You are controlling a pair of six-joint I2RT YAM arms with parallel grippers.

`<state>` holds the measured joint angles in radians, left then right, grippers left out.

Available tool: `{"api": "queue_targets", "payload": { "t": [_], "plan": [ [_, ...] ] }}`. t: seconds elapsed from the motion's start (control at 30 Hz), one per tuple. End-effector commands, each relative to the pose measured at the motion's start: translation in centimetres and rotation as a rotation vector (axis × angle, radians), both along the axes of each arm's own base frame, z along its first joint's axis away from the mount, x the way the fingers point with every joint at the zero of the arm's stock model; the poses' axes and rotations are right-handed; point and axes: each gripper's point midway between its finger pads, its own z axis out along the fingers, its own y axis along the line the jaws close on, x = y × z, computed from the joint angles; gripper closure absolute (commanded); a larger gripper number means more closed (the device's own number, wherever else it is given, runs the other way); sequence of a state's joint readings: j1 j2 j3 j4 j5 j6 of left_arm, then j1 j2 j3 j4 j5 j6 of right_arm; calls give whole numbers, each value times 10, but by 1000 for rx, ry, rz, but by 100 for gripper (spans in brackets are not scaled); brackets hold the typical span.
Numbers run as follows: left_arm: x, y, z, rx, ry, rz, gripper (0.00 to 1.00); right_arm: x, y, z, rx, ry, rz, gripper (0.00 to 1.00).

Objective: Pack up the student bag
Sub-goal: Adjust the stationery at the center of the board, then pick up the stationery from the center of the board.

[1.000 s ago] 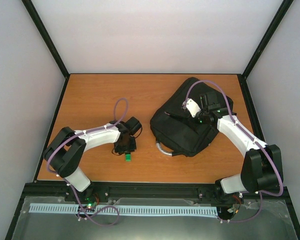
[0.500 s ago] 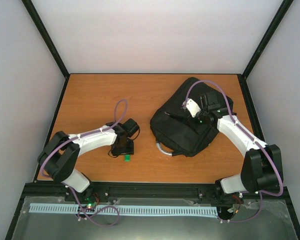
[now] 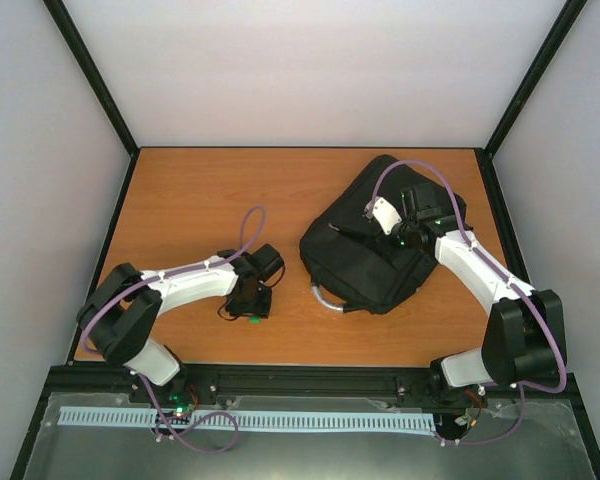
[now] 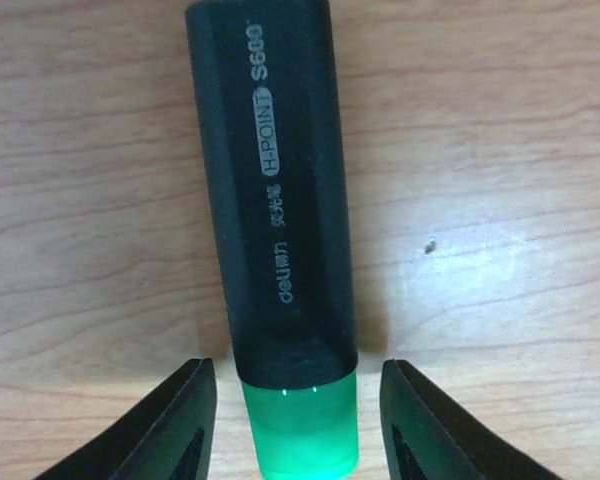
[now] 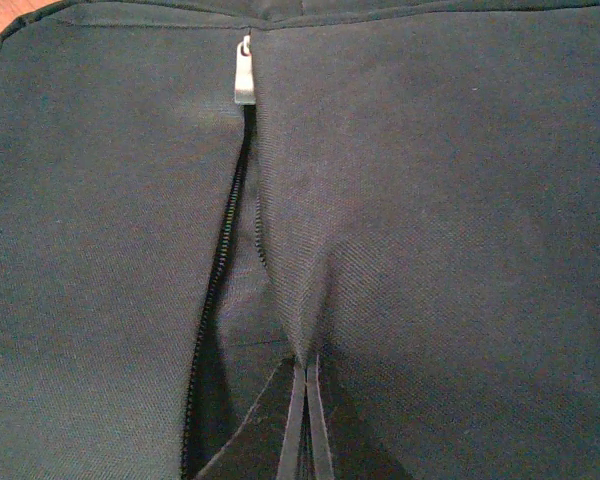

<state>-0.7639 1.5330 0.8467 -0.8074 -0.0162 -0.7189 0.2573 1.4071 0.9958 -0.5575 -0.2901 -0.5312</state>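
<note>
Left gripper (image 3: 252, 303) has shifted slightly toward the lower frame and still covers most of the highlighter (image 3: 253, 320).

Top view: the student bag (image 3: 380, 250) lies at centre right of the worktop (image 3: 190, 200), well apart from the highlighter at lower centre left. Left wrist view: the gripper stands half open, one finger on each side of the green cap (image 4: 300, 430), with a narrow gap on both sides and no contact. Right wrist view: the right gripper (image 5: 306, 420) is closed on bag fabric beside the zip, below the zip pull (image 5: 244, 75), holding the slit ajar. Hazard: closing on the tapered cap instead of the barrel may squeeze the highlighter out or roll it aside. A slipping fabric pinch would let the opening fall closed.
</note>
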Motion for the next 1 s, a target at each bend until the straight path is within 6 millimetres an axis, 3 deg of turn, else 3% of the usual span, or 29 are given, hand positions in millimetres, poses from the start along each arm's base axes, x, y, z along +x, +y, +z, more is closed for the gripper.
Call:
{"api": "queue_targets", "payload": {
  "t": [0.0,0.23,0.37,0.5,0.7,0.83,0.97],
  "plan": [
    [1,-1,-8,23,16,-20,55,-5,10,16,55,-16,37,97],
    [0,-4,-12,19,36,-32,73,-5,10,14,49,-14,37,97],
    [10,-18,10,-43,-12,-70,80,-4,10,16,52,-20,37,97],
    [20,-44,51,-156,-99,-152,83,-4,10,19,54,-30,35,97],
    [23,-102,103,-438,-152,-335,83,-6,12,26,69,-48,53,97],
    [32,-139,127,-568,-168,-437,83,-14,18,38,111,-75,89,97],
    [39,-167,135,-650,-151,-510,83,-17,20,45,130,-96,102,97]
  ]
}}
